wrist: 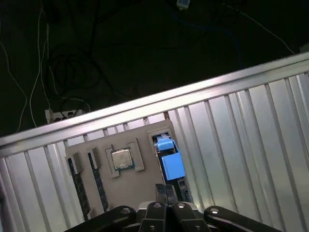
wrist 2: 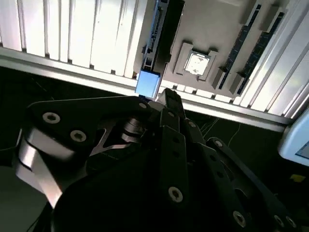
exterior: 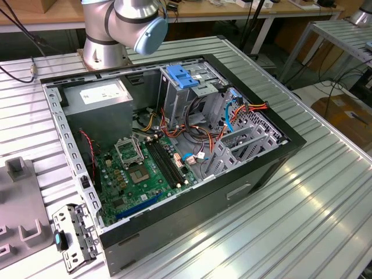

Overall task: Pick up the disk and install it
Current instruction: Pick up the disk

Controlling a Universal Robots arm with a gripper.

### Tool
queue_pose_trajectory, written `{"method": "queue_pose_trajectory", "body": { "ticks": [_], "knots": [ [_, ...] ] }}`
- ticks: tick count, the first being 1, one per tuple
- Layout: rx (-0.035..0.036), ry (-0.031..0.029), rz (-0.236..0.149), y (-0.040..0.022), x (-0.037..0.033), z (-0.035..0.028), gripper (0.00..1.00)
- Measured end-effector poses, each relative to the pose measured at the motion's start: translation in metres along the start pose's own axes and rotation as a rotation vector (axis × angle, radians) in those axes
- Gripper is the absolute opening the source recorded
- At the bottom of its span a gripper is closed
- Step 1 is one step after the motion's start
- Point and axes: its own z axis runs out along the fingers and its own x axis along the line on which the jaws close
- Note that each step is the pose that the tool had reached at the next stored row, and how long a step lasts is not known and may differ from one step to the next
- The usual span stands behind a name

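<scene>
The disk (wrist: 170, 162) stands on edge in a slot of a grey parts holder (wrist: 145, 181), seen edge-on with its blue rail end toward the camera. In the second wrist view the disk (wrist 2: 148, 83) shows the same blue end, with a dark edge running away from it. My gripper (wrist: 166, 192) hangs well above the holder and the disk, with its black fingertips pressed together and nothing visibly between them. In the second wrist view the gripper (wrist 2: 169, 99) only appears right next to the blue end.
The holder also carries a processor chip (wrist: 120, 158) and two memory sticks (wrist: 77, 181), and lies on a ribbed aluminium table near its edge (wrist: 145, 104). The open computer case (exterior: 168, 145) holds a drive cage with a blue latch (exterior: 183, 78) and a grey power-supply box (exterior: 99, 96).
</scene>
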Motion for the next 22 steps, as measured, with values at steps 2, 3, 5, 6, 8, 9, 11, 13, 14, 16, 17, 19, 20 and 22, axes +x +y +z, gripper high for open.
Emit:
{"method": "queue_pose_trajectory", "body": {
  "ticks": [2,3,5,6,8,9,11,13,14,16,17,19,20,22],
  "knots": [
    [0.0015,-0.0004,-0.068,0.0,0.0,0.0006,0.11],
    [0.0021,-0.0006,-0.085,0.0005,-0.0014,0.001,0.11],
    [0.0021,-0.0005,-0.09,0.002,-0.0068,0.0019,0.11],
    [0.0021,-0.0005,-0.091,0.0031,-0.0093,0.0028,0.11],
    [0.004,-0.0009,-0.091,0.0075,-0.0108,0.0049,0.11],
    [0.0072,-0.0015,-0.091,0.0111,-0.01,0.006,0.11],
    [0.012,-0.0026,-0.091,0.0151,-0.009,0.0071,0.11],
    [0.0133,-0.003,-0.093,0.0161,-0.0087,0.0088,0.11],
    [0.013,-0.0029,-0.094,0.0161,-0.0087,0.0102,0.17],
    [0.013,-0.0029,-0.094,0.0162,-0.0088,0.014,0.24],
    [0.013,-0.0029,-0.094,0.0162,-0.0084,0.0161,0.29],
    [0.0129,-0.0028,-0.09,0.0154,-0.0079,0.0209,0.42],
    [0.0125,-0.0026,-0.085,0.0151,-0.0081,0.0229,0.42],
    [0.0102,-0.0021,-0.07,0.0131,-0.0087,0.0291,0.54]
  ]
}}
